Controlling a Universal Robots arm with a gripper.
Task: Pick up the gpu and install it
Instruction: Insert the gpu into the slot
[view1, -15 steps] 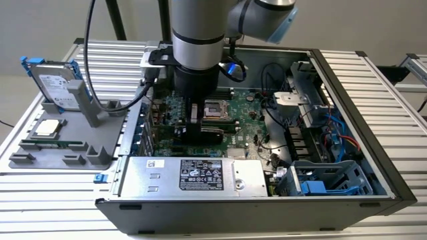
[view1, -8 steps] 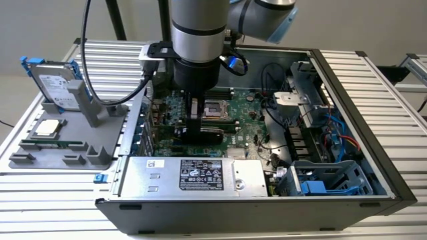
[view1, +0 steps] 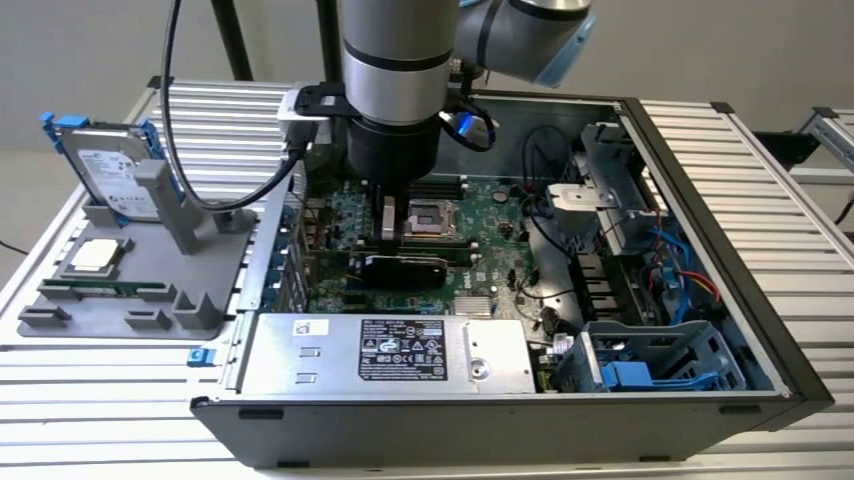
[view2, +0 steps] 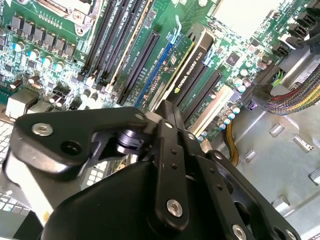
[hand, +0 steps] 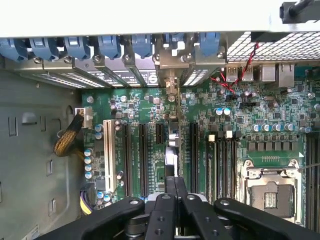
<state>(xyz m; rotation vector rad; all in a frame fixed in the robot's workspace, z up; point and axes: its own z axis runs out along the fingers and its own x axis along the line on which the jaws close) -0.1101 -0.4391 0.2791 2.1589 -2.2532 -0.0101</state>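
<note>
Black gripper (view2: 172, 117) linkage sits closest to the lens in both wrist views, and its fingers look clamped on the top edge of the gpu (view2: 192, 65), which stands on edge over the slots (hand: 142, 157) in the middle of the board (hand: 240, 112). In the exterior view the card is the dark bar at frame centre (view1: 400, 266), just under the arm, deep inside the case (view1: 747, 330). My worry is alignment: if the card's edge sits a little off its slot, pushing down could bend the card or scrape the neighbouring connectors, and its bracket end could catch on the blue-tabbed rear frame (hand: 110, 47) along the top of the first wrist view. Room is tight. Slots crowd both faces of the card, the socket (hand: 272, 192) lies at lower right of that view, and the power supply (view1: 387, 350) closes off the near side. Cables (view1: 627, 260) hang toward the exterior view's right, well apart from the card. Straight up is the one free way.
</note>
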